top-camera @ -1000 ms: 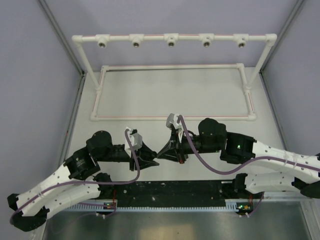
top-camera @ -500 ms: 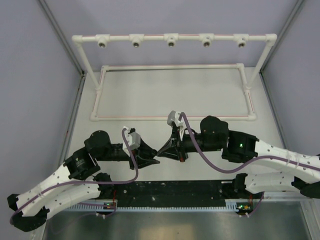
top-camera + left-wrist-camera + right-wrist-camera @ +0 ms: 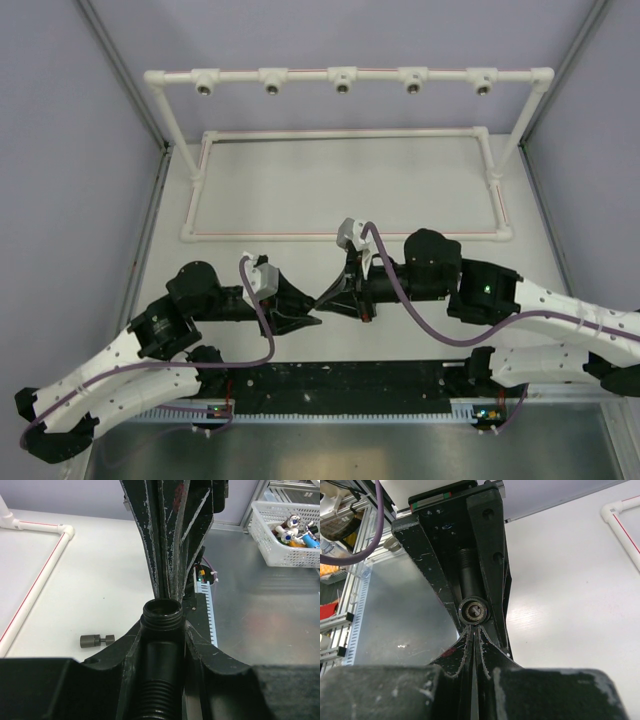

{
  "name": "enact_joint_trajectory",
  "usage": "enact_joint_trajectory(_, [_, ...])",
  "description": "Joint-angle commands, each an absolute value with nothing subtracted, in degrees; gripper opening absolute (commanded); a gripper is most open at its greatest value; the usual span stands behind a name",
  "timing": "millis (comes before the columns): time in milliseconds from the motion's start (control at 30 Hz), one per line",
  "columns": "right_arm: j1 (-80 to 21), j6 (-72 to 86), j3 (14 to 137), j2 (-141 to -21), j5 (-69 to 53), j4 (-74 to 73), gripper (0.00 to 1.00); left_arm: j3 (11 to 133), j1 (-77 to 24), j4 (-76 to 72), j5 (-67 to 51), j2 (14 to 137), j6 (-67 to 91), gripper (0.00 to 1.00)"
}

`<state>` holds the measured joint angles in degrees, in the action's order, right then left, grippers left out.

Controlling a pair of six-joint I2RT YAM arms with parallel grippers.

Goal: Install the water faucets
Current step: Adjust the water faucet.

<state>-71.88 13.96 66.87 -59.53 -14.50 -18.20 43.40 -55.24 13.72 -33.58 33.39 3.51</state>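
The two arms meet tip to tip well above the bench (image 3: 340,190), just on the near side of the white pipe frame (image 3: 280,236), about level with the middle of its front rail.

The left pincer (image 3: 161,626) is closed partway around a stubby black faucet (image 3: 161,612). This is a short threaded cylinder lying lengthways between the two fingers (image 3: 131,642), with its open round mouth pointing away from the wrist. The cylinder is held off the bench, in front of the frame and not inside it.

The right pincer (image 3: 475,630) is fully closed with nothing between its fingers. Its tips point straight at the mouth of the cylinder. From the left wrist view the tips reach the rim, but whether they touch it cannot be told.

A second faucet piece (image 3: 96,640) lies on its side on the bench. It is small and dark, with a thin neck between a thicker body and a smaller head. It rests on the arms' side of the frame's front rail, apart from the rail and from both pincers.

Along the frame's raised top bar sit five round sockets (image 3: 342,84), well apart from both pincers.
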Motion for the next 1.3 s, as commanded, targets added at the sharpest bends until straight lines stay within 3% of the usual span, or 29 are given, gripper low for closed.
enact_joint_trajectory(0, [-72.1, 13.4, 73.6, -57.7, -12.9, -3.1, 0.0, 41.2, -56.0, 17.5, -35.0, 34.7, 3.3, 0.0])
enact_joint_trajectory(133, [-72.1, 13.4, 73.7, -57.7, -12.4, -3.8, 0.01, 41.3, -56.0, 17.9, -34.6, 34.7, 3.2, 0.0])
enact_joint_trajectory(200, [-72.1, 13.1, 74.0, -58.0, -11.8, -5.2, 0.11, 41.5, -56.0, 18.5, -34.4, 34.9, 2.9, 0.0])
enact_joint_trajectory(300, [-72.1, 12.0, 74.0, -58.0, -11.3, -8.2, 0.37, 42.2, -56.0, 19.7, -34.0, 35.0, 2.4, 0.0])
enact_joint_trajectory(400, [-72.1, 10.1, 72.7, -57.9, -11.8, -10.2, 0.46, 42.8, -56.0, 20.0, -35.3, 35.3, 2.3, 0.0])
enact_joint_trajectory(533, [-72.1, 7.7, 70.1, -57.0, -13.5, -11.5, 0.48, 43.6, -56.0, 19.8, -37.1, 35.3, 2.2, 0.0])
enact_joint_trajectory(767, [-72.2, 0.4, 67.0, -56.4, -17.7, -16.2, 0.61, 45.2, -56.0, 19.8, -41.5, 35.4, 2.5, 0.0])
enact_joint_trajectory(1267, [-72.2, 1.4, 64.0, -59.7, -22.5, -14.9, 0.58, 46.1, -56.0, 20.5, -40.9, 35.8, 2.1, 0.0])
